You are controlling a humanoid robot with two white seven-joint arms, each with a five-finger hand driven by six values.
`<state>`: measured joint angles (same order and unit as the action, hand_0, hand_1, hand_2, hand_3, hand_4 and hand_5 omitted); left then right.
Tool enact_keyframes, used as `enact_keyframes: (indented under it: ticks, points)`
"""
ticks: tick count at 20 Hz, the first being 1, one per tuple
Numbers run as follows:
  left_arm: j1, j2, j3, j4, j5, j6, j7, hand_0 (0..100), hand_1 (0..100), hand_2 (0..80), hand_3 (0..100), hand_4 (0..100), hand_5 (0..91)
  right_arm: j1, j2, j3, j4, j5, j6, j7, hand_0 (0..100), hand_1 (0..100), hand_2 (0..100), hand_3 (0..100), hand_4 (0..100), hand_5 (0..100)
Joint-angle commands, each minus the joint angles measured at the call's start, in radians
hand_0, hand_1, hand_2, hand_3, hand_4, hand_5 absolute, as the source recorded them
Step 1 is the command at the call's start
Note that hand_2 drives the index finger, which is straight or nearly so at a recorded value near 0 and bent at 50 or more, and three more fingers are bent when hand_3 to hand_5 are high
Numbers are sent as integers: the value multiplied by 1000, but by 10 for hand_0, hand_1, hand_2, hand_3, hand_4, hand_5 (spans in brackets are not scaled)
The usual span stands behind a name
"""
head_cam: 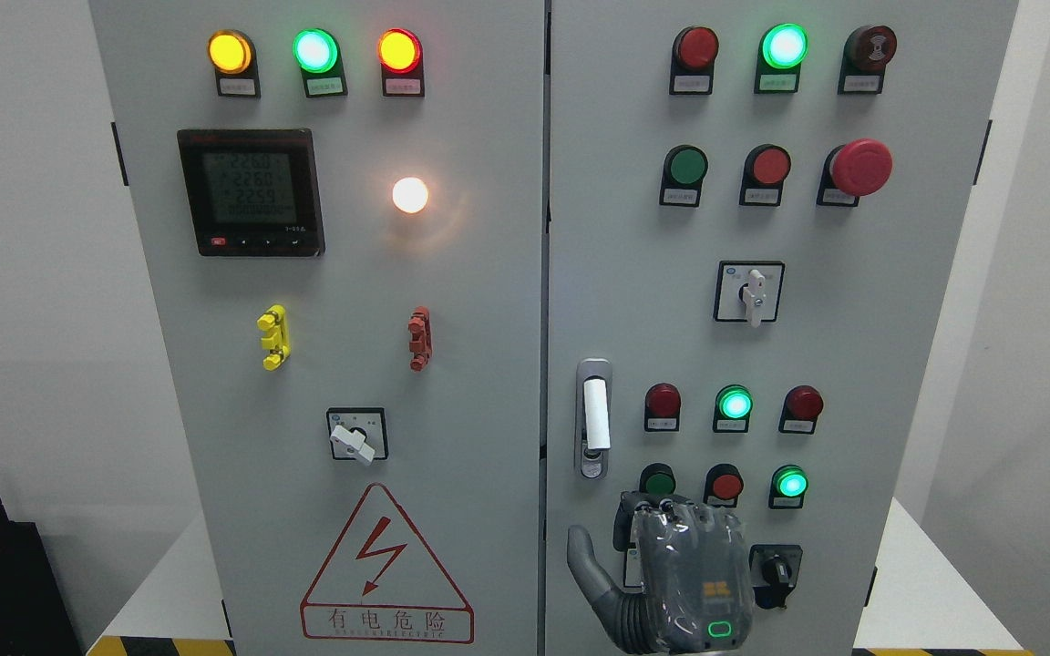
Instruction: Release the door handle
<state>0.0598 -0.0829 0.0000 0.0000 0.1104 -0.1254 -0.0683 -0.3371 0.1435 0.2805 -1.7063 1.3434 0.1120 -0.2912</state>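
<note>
The door handle is a grey lever with a white grip, set upright near the left edge of the cabinet's right door. My right hand hangs below it, with its back toward the camera. It does not touch the handle and holds nothing. Its thumb sticks out to the left and its fingers point loosely toward the panel. The hand hides part of the lower row of controls. My left arm does not show.
The right door carries several push buttons, lit green lamps, a red mushroom stop button and two rotary switches. The left door has a meter, lamps and a warning triangle. White walls flank the cabinet.
</note>
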Motion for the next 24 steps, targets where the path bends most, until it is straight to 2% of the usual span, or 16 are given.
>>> enact_keyframes:
  ticks: [1, 3, 5, 9, 17, 22, 24]
  points:
    - [0, 0, -12, -15, -1, 0, -1, 120, 389, 0, 0, 0, 0, -31, 1, -14, 1, -7, 3, 3, 313, 412, 1000, 1000, 1000, 955]
    - [0, 0, -12, -15, 0, 0, -1, 120, 389, 0, 0, 0, 0, -43, 1, -14, 4, -9, 8, 9, 314, 387, 1000, 1000, 1000, 958]
    - [0, 0, -12, -15, 0, 0, -1, 120, 389, 0, 0, 0, 0, -54, 1, -14, 4, -9, 8, 35, 319, 354, 1000, 1000, 1000, 960]
    - [0, 0, -12, -15, 0, 0, -1, 120, 389, 0, 0, 0, 0, -82, 1, -15, 11, -24, 11, 41, 292, 276, 1000, 1000, 1000, 963]
    - [0, 0, -12, -15, 0, 0, -1, 120, 389, 0, 0, 0, 0, -111, 2, -15, 25, -24, 12, 50, 270, 270, 1000, 1000, 1000, 966]
    - [0, 0, -12, -15, 0, 0, -1, 120, 389, 0, 0, 0, 0, -132, 1, -15, 37, -23, 15, 72, 265, 272, 1000, 1000, 1000, 967]
    - [0, 0, -12, -15, 0, 0, -1, 120, 389, 0, 0, 0, 0, -140, 2, -15, 43, -23, 25, 70, 254, 306, 1000, 1000, 1000, 967]
